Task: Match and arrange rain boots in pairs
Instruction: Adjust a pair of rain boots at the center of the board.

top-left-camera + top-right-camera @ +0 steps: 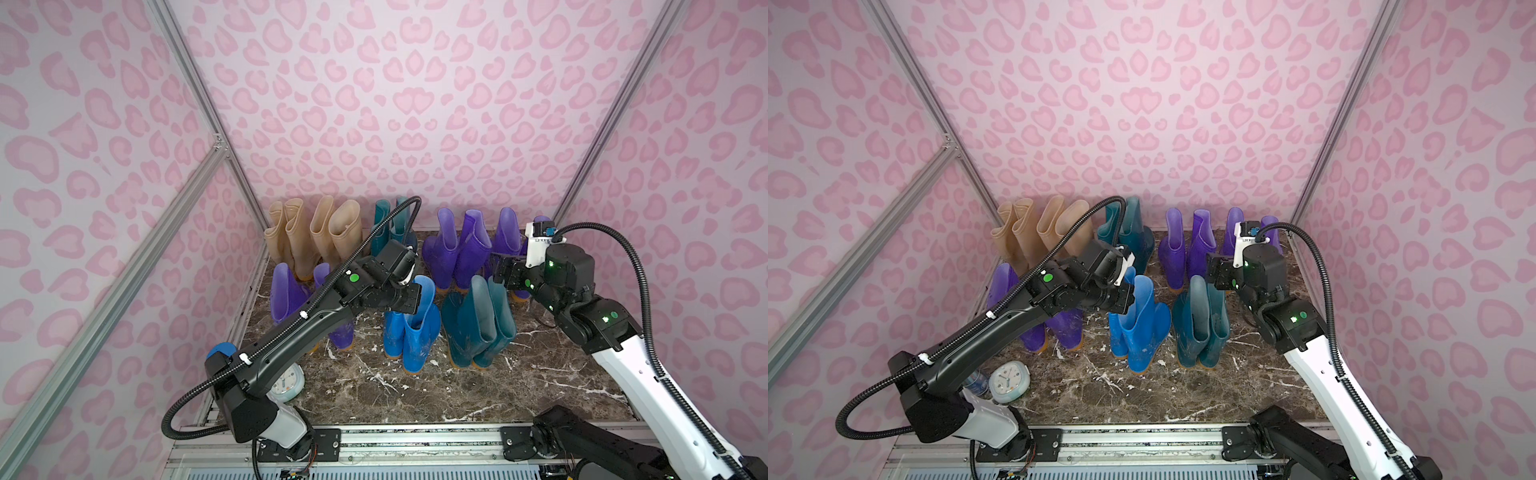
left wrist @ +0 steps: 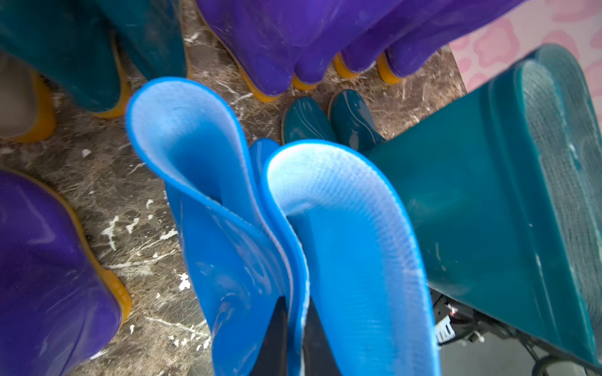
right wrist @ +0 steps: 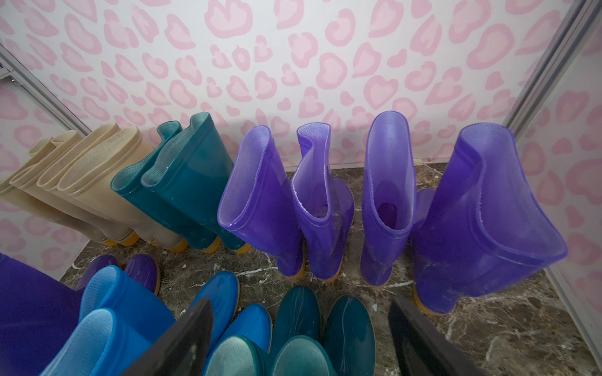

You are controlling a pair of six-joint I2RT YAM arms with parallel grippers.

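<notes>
1. Pink leopard-blotch walls [image 1: 415,83] all round, dark brown marble-look counter [image 1: 415,390] with white veins underneath.
2. Glossy rubber everywhere: mid-calf shafts, floppy cuffs, woven-looking lining, yellow-orange soles.
3. Back row along the wall: beige boots [image 1: 316,232], dark teal pair [image 1: 388,226], purple boots [image 1: 469,245].
4. Front row: purple pair [image 1: 291,295], bright blue pair [image 1: 411,336], second teal pair [image 1: 478,328]. All standing upright on the counter.
5. As for the left pincer [image 2: 295,299]: clamped tight on the cuff wall of one bright blue boot [image 2: 351,228], one finger down inside the shaft, twin boot pressed right alongside.
6. Meanwhile the right pincer [image 3: 299,302]: fingers wide apart, gripping nothing, hanging above the toes of the second teal pair, facing the purple boots at the back.
</notes>
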